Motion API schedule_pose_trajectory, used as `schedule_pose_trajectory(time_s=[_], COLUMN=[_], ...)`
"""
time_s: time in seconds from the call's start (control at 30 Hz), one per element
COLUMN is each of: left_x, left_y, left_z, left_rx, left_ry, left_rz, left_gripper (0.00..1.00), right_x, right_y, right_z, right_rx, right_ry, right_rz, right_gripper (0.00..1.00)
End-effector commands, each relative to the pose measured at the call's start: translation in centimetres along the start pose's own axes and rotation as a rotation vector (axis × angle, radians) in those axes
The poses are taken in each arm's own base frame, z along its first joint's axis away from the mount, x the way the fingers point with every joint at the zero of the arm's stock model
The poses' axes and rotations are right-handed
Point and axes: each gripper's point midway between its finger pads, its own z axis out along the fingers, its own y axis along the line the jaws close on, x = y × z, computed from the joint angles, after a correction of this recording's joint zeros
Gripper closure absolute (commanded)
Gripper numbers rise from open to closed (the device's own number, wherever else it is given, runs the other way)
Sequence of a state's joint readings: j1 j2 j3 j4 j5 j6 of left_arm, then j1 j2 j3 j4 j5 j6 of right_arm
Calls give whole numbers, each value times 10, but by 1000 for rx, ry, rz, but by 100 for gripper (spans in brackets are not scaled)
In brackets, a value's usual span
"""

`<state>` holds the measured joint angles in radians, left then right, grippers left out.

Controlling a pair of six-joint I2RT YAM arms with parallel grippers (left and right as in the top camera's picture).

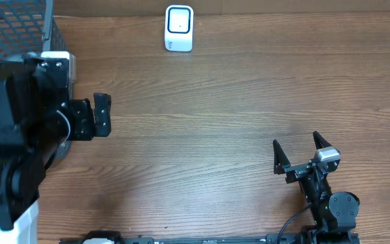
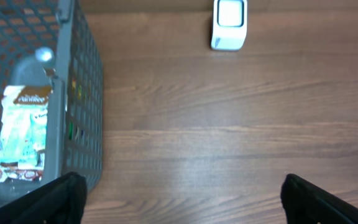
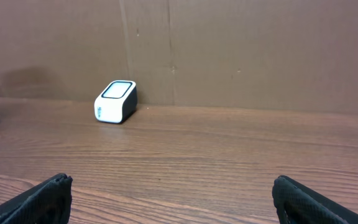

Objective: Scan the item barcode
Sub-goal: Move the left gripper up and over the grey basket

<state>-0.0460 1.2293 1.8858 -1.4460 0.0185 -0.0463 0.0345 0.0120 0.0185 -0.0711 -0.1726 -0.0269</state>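
Soft packet, the item to scan, lies in the mesh basket [image 2: 82,112] at the left of the table [image 1: 215,135], well apart from the scanner [image 1: 179,28] at the far edge. Left claw [image 1: 103,115], wide open and empty, hangs just beside the basket; right claw [image 1: 295,140] is likewise open and empty. The left claw should probably reach over the rim and grip the packet's body, leaving any barcode uncovered.

The table [image 1: 215,102] is wood with a fine grain, smooth, with a soft sheen. The scanner [image 1: 179,28] is white plastic, and its top window looks glossy. The basket [image 2: 79,93] is grey matt mesh. The packet [image 2: 23,124] inside it is shiny and printed. The left gripper [image 1: 103,115] and the right gripper [image 1: 296,140] look like matt black plastic. The wall [image 3: 229,50] is brown, matt, like cardboard.
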Motion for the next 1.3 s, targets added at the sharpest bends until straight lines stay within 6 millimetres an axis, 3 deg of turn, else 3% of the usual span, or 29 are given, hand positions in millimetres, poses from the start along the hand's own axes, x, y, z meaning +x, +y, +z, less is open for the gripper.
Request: schedule_pose_trajectory(time_s=[0.0, 0.07, 0.37, 0.53, 0.67, 1.27], left_x=[-1, 2, 16, 8, -3, -42], left_y=[-1, 0, 0, 0, 5, 65], left_z=[11, 19, 58, 71, 74, 71], left_rx=[0, -5, -11, -14, -43, -291], left_ry=[37, 72, 236, 227, 187, 3], left_rz=[3, 2, -6, -35, -37, -182], left_gripper=[4, 0, 0, 0, 0, 3], right_x=[2, 2, 2, 2, 2, 2], right_y=[1, 1, 1, 1, 1, 1], right_z=[0, 0, 0, 0, 0, 0], right_rx=[-2, -2, -2, -2, -2, -2], right_ry=[-3, -3, -3, -3, -3, -3], right_rz=[-5, -5, -5, -5, -5, -5], right_gripper=[0, 0, 0, 0, 0, 0])
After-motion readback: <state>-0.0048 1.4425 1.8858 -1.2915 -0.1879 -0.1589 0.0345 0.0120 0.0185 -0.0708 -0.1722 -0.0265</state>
